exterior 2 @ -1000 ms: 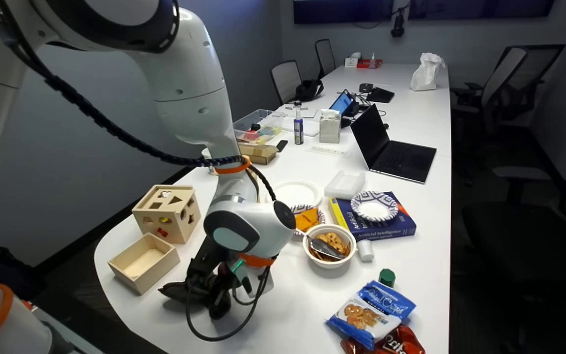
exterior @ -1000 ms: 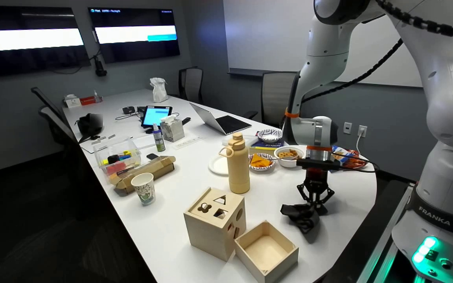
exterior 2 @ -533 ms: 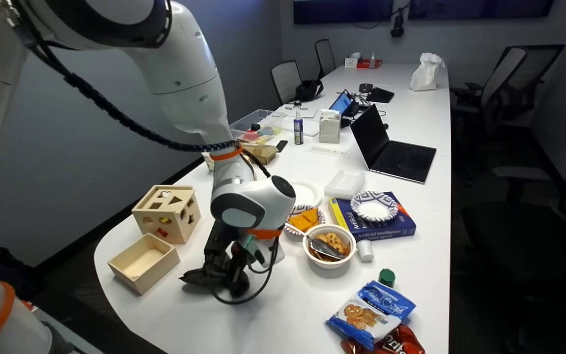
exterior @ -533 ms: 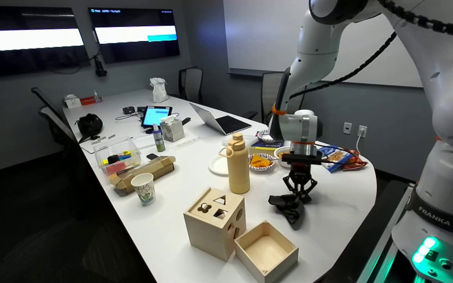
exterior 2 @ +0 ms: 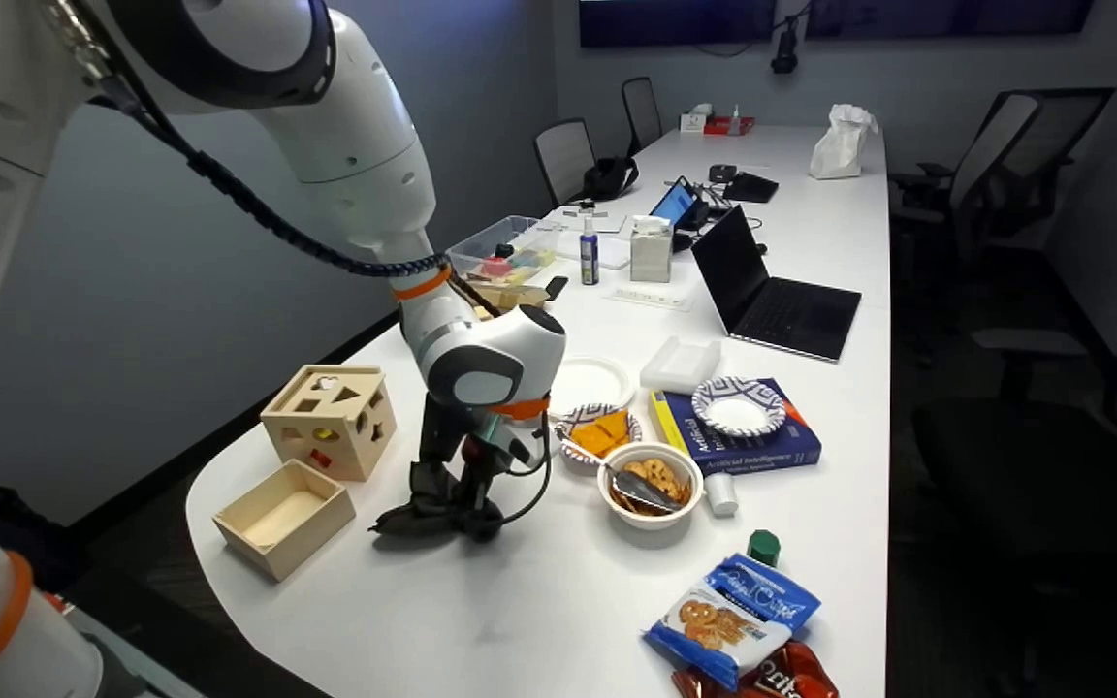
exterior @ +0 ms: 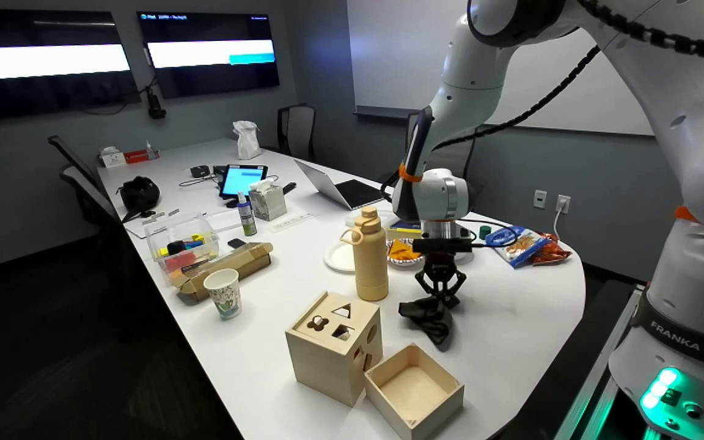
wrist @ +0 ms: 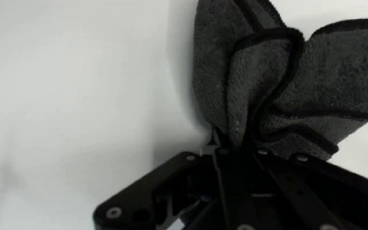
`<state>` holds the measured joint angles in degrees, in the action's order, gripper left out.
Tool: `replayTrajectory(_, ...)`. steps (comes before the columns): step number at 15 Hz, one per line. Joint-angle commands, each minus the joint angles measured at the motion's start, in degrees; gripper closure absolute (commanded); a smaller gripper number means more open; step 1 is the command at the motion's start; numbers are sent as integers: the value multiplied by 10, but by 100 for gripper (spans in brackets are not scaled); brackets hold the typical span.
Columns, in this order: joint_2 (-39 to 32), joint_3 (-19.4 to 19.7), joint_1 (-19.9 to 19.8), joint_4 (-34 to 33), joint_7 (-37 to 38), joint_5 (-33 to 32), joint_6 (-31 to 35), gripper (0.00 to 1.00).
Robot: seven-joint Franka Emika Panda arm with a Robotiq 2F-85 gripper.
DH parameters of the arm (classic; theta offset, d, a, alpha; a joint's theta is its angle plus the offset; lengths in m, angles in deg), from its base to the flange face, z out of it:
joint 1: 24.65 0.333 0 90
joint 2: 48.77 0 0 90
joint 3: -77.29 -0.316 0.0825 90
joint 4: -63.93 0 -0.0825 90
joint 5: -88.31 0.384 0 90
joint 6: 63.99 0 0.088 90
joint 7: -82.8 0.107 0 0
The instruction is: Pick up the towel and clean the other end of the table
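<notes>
While the long white table (exterior 2: 578,620) is stretching away in both exterior views, the white Franka arm (exterior: 471,91) is leaning over its rounded near end. Farther along, a laptop (exterior 2: 796,315) is standing with its lid raised. Closer in, a wooden shape-sorter cube (exterior: 321,363) is sitting just beside an open wooden box (exterior: 440,410), and a tan water bottle (exterior: 371,263) is standing upright near the cube. The black gripper (exterior: 443,299) is pointing down with its fingers drawn together, pinching a bunched part of a dark grey, black-edged towel (wrist: 216,73). The towel is spilling from the fingertips at the table's rounded end, between the open wooden box and a white bowl (exterior 2: 651,521), and its lower part is lying on the table. Near the table's long edge, a patterned paper cup (exterior: 223,296) is standing upright, and brown pretzel crackers (exterior 2: 663,472) are lying in the bowl.
</notes>
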<state>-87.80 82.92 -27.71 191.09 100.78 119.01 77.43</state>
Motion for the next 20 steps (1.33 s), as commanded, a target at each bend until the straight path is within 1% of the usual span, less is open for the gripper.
replayTrajectory(1,-42,-24,-13,-29,-8,-20,1,98)
replayTrajectory(4,-33,-19,-21,-12,-8,-30,-10,98)
replayTrajectory(7,-20,-5,-31,4,2,-26,-4,98)
replayTrajectory(10,-13,-1,-52,9,-2,-8,19,98)
replayTrajectory(15,-11,-9,-87,-7,-12,19,52,98)
replayTrajectory(18,-23,-15,-95,-27,-9,28,72,98)
replayTrajectory(20,-31,-16,-92,-41,-3,29,81,98)
